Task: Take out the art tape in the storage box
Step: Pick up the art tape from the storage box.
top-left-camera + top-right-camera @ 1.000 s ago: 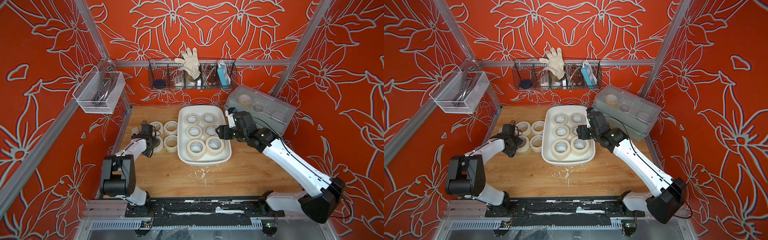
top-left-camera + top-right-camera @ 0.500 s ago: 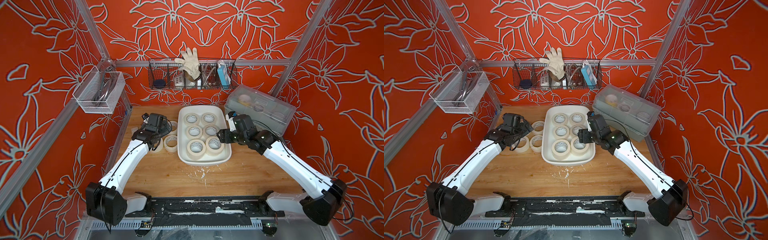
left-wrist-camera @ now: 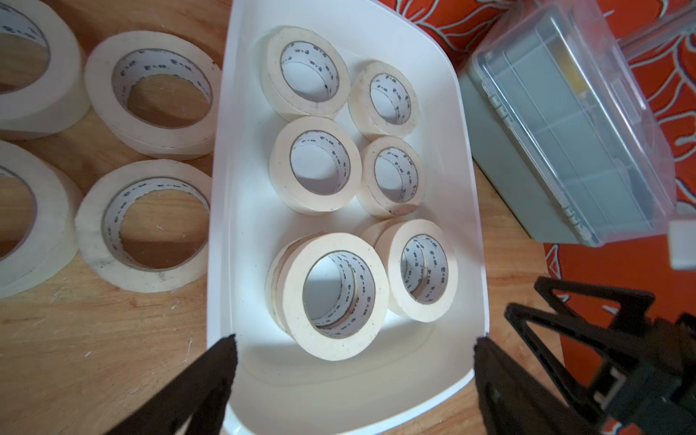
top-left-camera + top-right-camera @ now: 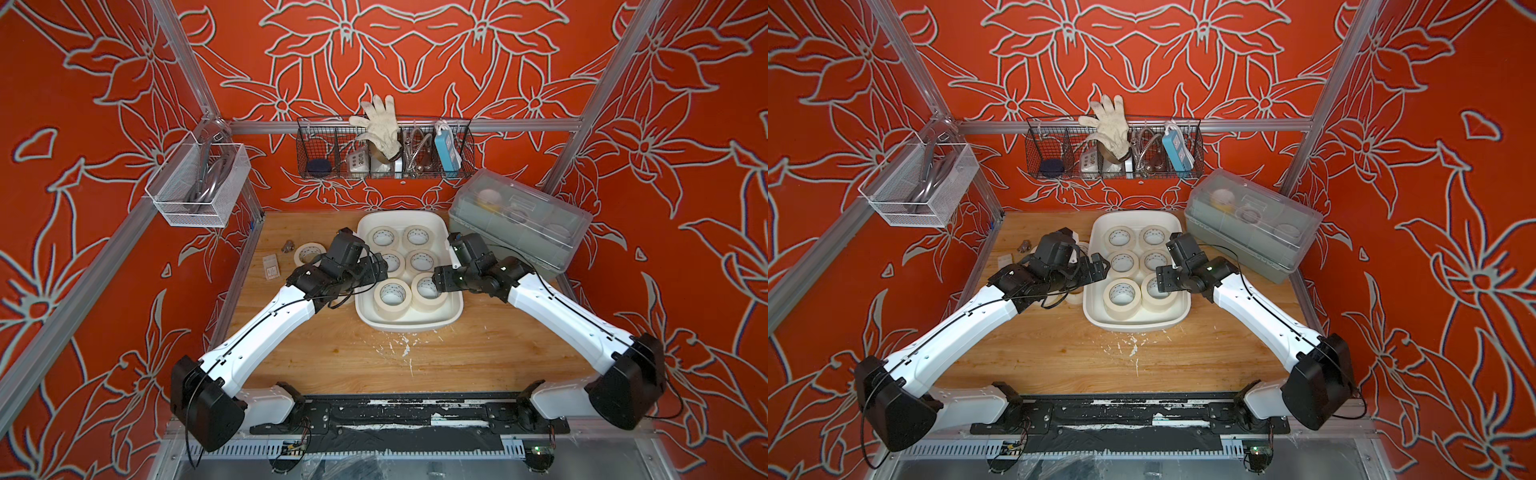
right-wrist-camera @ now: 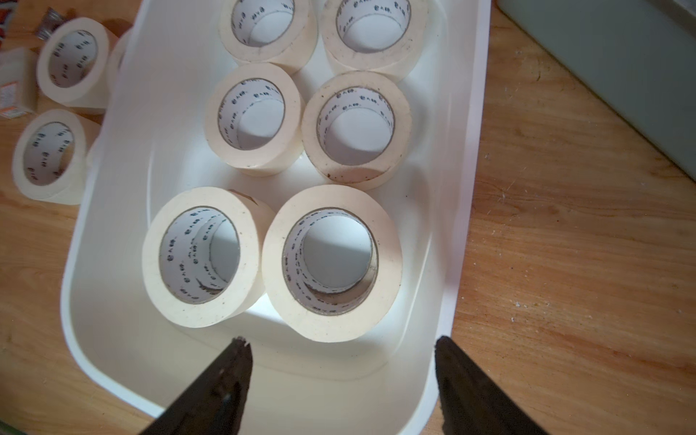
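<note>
Starting at the left wall, I see the white mesh basket (image 4: pixel 199 183) hanging above the table. On the wood below it lie a small card (image 4: pixel 271 266) and a little metal fitting (image 4: pixel 286 247) (too small for me to name properly).

Next come loose rolls of art tape (image 3: pixel 150 222), lying flat on the table just beside the storage box (image 3: pixel 241 226). My left wrist view shows four of them, two cut off by the frame edge. In both top views the left arm covers most of them.

The left gripper (image 3: pixel 356 348) hangs over the box's left rim, its fingers spread wide with nothing between them.

Inside the box the tape sits in two rows of three. The two nearest stacks (image 4: pixel 392 295) stand taller, one roll on another and slightly offset. Behind the box, on the back wall, a dark wire basket (image 4: pixel 316 141) holds a pale glove (image 4: pixel 380 124).

The right gripper (image 5: pixel 342 344) hangs above the near right stack, jaws well parted and empty. In its wrist view the tips sit just short of the roll, and I cannot tell whether they touch it.

Furthest right, near the box's far corner, stands the grey-green case with the clear lid (image 4: pixel 519 224).
</note>
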Robot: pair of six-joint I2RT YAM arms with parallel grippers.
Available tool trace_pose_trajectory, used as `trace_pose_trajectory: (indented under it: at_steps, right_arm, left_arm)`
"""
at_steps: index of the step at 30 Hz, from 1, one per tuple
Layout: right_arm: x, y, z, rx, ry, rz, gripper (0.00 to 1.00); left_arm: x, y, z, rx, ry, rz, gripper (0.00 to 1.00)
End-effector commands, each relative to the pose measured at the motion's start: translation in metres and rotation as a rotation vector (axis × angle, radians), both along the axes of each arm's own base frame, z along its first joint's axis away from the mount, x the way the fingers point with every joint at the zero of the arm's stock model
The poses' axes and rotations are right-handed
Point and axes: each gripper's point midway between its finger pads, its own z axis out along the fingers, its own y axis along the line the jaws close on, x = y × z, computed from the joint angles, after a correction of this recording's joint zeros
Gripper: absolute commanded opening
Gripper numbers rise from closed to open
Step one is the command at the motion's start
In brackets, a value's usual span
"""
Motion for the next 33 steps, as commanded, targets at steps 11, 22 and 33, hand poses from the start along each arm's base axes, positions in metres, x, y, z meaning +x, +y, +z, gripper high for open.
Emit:
trace_pose_trajectory:
  at_steps: [11, 22, 33]
  right_arm:
    - [0.017, -0.011, -0.075, -0.116, 0.156, -0.128, 0.68]
    - [0.02, -0.01, -0.108, -0.133, 0.224, -0.163, 0.64]
    - [0.025, -0.003, -0.105, -0.102, 0.207, -0.144, 0.29]
  left_arm:
    - [-0.009, -0.016, -0.013, 0.001, 0.009, -0.061, 0.91]
    - [-0.008, -0.017, -0.016, 0.009, 0.009, -0.069, 0.9]
    - [-0.007, -0.018, -0.017, 0.017, 0.002, -0.075, 0.9]
